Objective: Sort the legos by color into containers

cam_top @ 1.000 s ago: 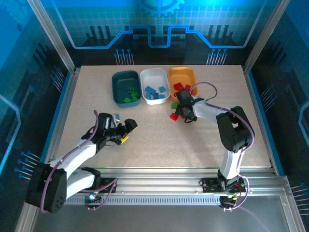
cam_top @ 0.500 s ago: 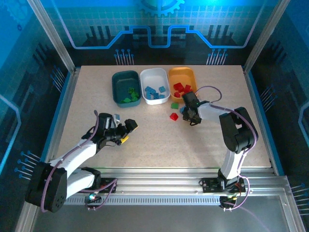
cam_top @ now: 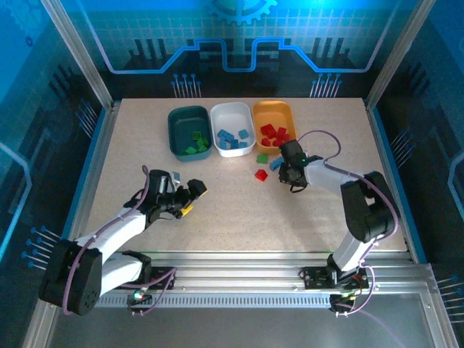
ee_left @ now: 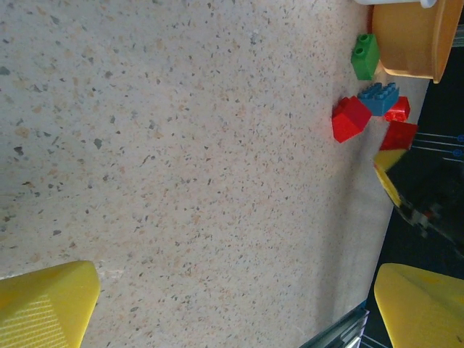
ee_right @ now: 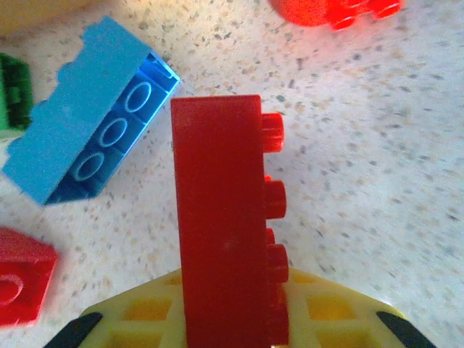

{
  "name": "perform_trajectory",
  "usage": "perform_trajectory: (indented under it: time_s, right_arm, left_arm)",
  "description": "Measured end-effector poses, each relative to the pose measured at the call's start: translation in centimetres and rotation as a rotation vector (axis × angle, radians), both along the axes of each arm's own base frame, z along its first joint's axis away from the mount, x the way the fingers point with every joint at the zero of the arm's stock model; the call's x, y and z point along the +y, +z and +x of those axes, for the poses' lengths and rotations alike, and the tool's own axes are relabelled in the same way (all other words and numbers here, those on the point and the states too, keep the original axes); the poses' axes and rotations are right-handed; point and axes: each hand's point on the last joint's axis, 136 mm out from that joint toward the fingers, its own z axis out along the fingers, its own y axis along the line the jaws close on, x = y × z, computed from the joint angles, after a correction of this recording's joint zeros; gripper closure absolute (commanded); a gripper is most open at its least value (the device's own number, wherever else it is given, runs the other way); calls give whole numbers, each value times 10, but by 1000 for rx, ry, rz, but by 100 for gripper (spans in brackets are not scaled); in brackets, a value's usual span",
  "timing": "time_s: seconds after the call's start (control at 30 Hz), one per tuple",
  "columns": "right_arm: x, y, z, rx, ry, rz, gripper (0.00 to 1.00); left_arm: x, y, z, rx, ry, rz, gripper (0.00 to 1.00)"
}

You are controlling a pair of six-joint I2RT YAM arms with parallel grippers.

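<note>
My right gripper (ee_right: 228,319) is shut on a red lego (ee_right: 221,217), which stands on edge between the yellow jaws just above the table. Around it lie a blue lego (ee_right: 87,145), a green one (ee_right: 11,94) and two more red ones (ee_right: 22,283) (ee_right: 333,9). From above, the right gripper (cam_top: 289,172) sits just in front of the orange-yellow container (cam_top: 274,116), which holds red legos (cam_top: 273,133). The white container (cam_top: 230,118) holds blue ones, the dark teal container (cam_top: 187,119) green ones. My left gripper (cam_top: 193,191) hangs open over bare table, nothing between its fingers (ee_left: 43,304).
Loose green (cam_top: 262,158), red (cam_top: 261,174) and blue (cam_top: 275,164) legos lie left of the right gripper. The table's right edge (cam_top: 384,167) and blue frame rails bound the surface. The left wrist view shows the same cluster (ee_left: 350,118) beside the orange-yellow container (ee_left: 417,36).
My right gripper has closed on the red lego and shifted a little to the right with its arm. The left arm has stayed still.
</note>
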Motion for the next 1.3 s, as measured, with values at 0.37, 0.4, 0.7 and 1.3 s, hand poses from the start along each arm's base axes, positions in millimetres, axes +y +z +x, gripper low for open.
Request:
perform_trajectory:
  time_s: [0.37, 0.4, 0.7, 1.3]
  right_arm:
    - [27, 80, 58, -164, 96, 19, 76]
    - [32, 80, 73, -171, 107, 19, 75]
    - [55, 71, 145, -167, 162, -14, 36]
    - [-70, 11, 71, 52, -63, -31, 22]
  left_arm:
    - [-39, -22, -11, 68, -134, 37, 1]
    - [-46, -23, -11, 73, -154, 40, 1]
    - [-87, -14, 0, 59, -254, 54, 1]
    - [-154, -13, 44, 30, -405, 224, 1]
